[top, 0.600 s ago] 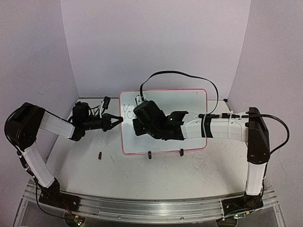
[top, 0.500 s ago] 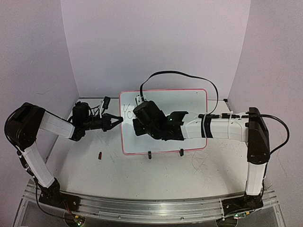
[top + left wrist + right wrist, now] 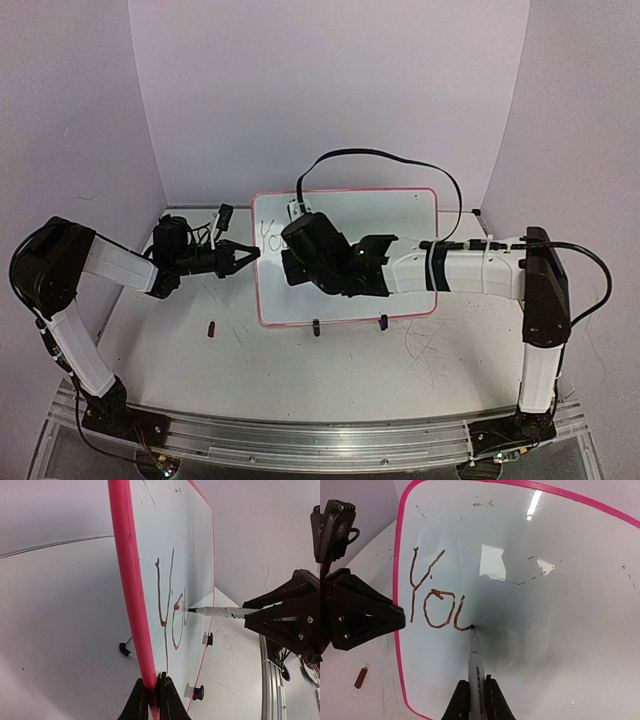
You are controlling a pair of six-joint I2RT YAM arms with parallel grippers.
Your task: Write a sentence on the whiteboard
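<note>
Seen from above, nothing has shifted in the last half second, so we judge the sentence (image 3: 432,600) barely begun: "Yo" and half a "u". Our right gripper (image 3: 472,696) clamps the marker (image 3: 474,655), its tip touching the whiteboard (image 3: 400,215), upright at centre. Our left gripper (image 3: 154,692) pinches its left frame. Only the wrist views show the tip.

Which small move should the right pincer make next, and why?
Probably the right pincer should curve the marker tip rightward and up to finish the "u": only "Yo" and a half stroke stand on the whiteboard, with the tip at its end.
</note>
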